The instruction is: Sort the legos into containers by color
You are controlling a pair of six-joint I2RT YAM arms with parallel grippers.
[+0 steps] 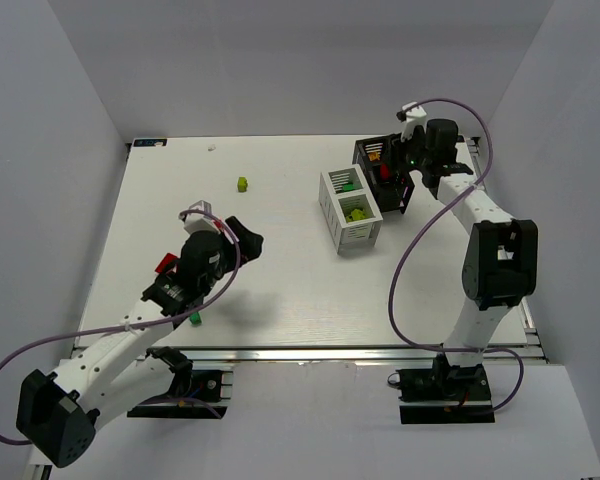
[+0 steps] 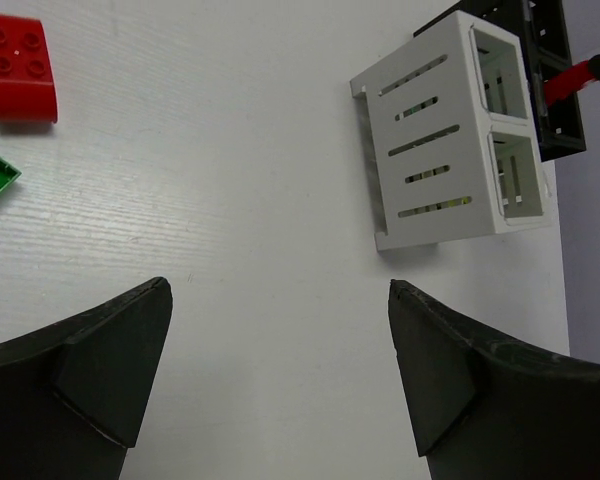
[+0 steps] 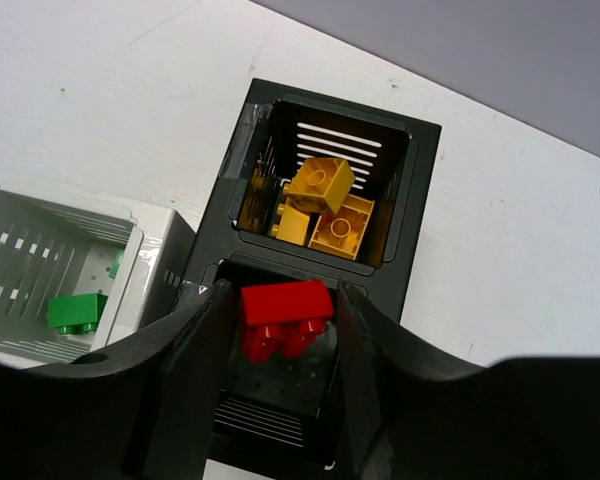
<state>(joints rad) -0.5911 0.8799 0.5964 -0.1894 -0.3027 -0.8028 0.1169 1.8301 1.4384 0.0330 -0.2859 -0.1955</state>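
Red lego (image 3: 285,300) in right end effector (image 3: 280,330), over black container (image 3: 416,200).

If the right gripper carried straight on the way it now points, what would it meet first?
Probably the floor of the black bin's nearer compartment: the right gripper, holding a red brick, points down into it. Depth is unclear, so its fingers might catch the rim first.

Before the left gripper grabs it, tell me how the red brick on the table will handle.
The red brick looks like hard moulded plastic, so probably stiff and light. It lies flat, studs up, so a push should slide it, not roll it. One edge looks rounded and glossy, so it may slip; the straight sides seem safer.
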